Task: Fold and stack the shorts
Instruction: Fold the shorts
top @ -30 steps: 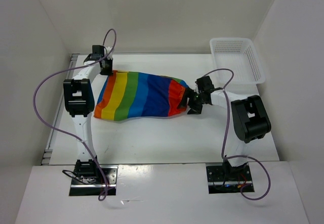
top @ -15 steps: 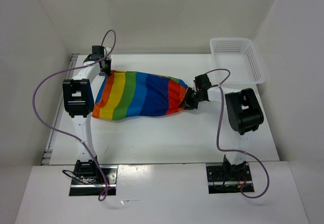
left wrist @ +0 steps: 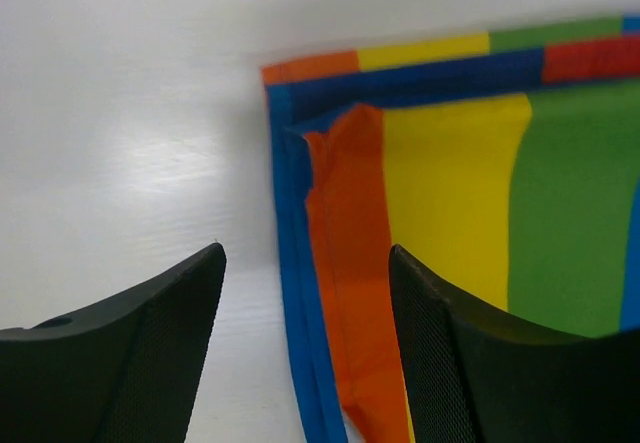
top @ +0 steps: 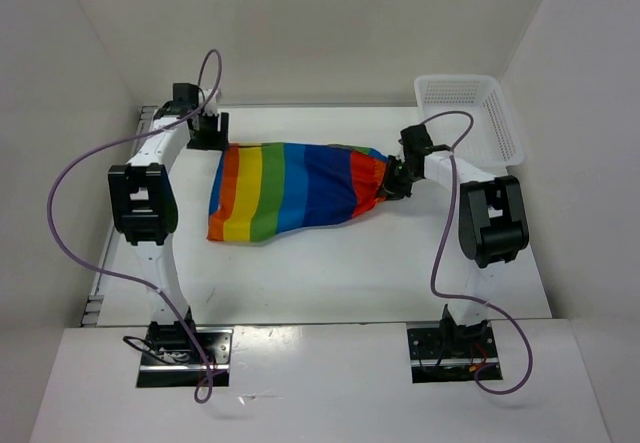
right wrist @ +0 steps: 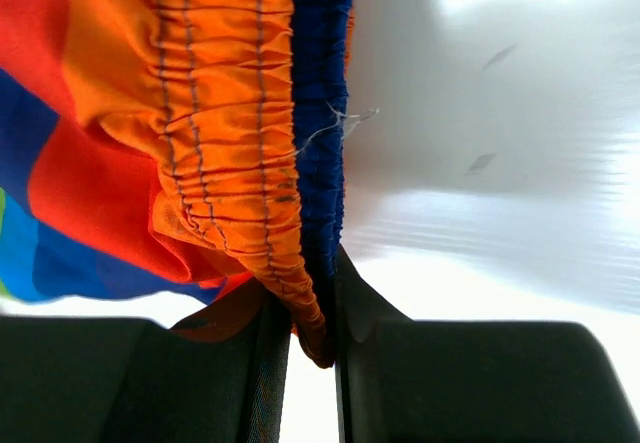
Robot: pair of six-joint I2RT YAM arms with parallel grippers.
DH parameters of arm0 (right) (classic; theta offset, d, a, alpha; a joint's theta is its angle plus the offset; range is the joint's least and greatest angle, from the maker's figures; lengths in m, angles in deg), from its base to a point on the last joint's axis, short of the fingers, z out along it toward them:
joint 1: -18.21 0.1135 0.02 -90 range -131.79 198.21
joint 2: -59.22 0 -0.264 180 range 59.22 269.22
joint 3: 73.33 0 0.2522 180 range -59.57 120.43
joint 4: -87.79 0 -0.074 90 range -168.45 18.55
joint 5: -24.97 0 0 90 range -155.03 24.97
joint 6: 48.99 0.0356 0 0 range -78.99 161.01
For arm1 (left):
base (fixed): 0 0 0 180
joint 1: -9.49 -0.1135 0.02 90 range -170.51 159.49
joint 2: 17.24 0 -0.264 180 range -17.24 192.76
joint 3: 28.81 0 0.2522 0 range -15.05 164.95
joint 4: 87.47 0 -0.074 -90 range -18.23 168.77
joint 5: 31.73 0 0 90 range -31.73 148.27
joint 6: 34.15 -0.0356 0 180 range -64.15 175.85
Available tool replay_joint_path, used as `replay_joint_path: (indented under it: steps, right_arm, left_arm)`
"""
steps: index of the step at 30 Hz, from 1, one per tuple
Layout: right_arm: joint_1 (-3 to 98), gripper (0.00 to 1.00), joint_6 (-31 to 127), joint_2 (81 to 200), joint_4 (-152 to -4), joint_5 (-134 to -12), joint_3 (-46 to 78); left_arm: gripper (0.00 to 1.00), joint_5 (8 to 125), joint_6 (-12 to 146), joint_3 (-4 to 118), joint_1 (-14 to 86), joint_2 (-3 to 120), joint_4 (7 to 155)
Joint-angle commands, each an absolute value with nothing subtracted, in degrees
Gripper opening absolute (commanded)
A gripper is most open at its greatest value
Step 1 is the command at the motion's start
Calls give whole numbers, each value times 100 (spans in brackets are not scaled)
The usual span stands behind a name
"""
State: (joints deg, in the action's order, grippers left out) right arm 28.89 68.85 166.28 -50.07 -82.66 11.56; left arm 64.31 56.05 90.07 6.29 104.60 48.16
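Note:
The rainbow-striped shorts [top: 290, 188] lie flat across the middle of the table, leg hems to the left and waistband to the right. My left gripper [top: 210, 133] hovers open just above the far-left hem corner. In the left wrist view that gripper [left wrist: 305, 348] has its jaws wide apart over the blue hem edge and orange stripe [left wrist: 345, 263], gripping nothing. My right gripper [top: 392, 183] is shut on the gathered orange-and-blue elastic waistband [right wrist: 250, 133]. In the right wrist view it [right wrist: 315, 338] pinches that band, which bunches at the fingertips.
A white plastic mesh basket [top: 505, 123] stands at the far right corner, just behind the right arm. White walls close in the table on the left, back and right. Purple cables loop over both arms.
My left gripper has opened and let go of the hem corner, drawing back slightly. My right gripper has shut on the waistband and moved back and right, dragging the shorts that way.

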Motion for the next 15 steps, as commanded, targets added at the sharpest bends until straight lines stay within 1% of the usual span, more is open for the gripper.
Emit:
replay_joint_path:
  steps: [1, 2, 3, 4, 6, 9, 11, 13, 15]
  right_arm:
    - [2814, 0, 6290, 16301, -4171, -7769, 1619]
    - [2814, 0, 6290, 16301, -4171, -7821, 1671]
    - [2814, 0, 6290, 16301, -4171, -7874, 1672]
    - [2814, 0, 6359, 16354, -4258, -7874, 1672]
    - [2814, 0, 6429, 16406, -4329, -8031, 1610]
    - [2814, 0, 6483, 16407, -4531, -8138, 1549]
    - [2762, 0, 6536, 16407, -4532, -8007, 1549]
    - [2762, 0, 6536, 16459, -4532, -8006, 1549]
    - [2709, 0, 6536, 16460, -4532, -8006, 1601]
  left_arm:
    - [74, 7748, 5585, 8823, 1070, 10231, 4520]
    - [74, 8056, 5585, 8822, 1246, 10090, 4520]
    - [73, 8616, 5585, 8744, 1448, 9845, 4520]
    - [73, 8813, 5585, 8743, 1938, 9764, 4450]
    - [73, 9069, 5585, 8839, 2476, 9842, 4116]
    - [73, 9131, 5585, 8490, 2610, 10079, 3896]
    - [71, 9131, 5585, 8435, 2759, 10299, 3326]
    - [70, 8904, 5585, 8077, 3013, 10413, 2913]
    - [69, 8675, 5585, 7690, 3146, 10414, 2911]
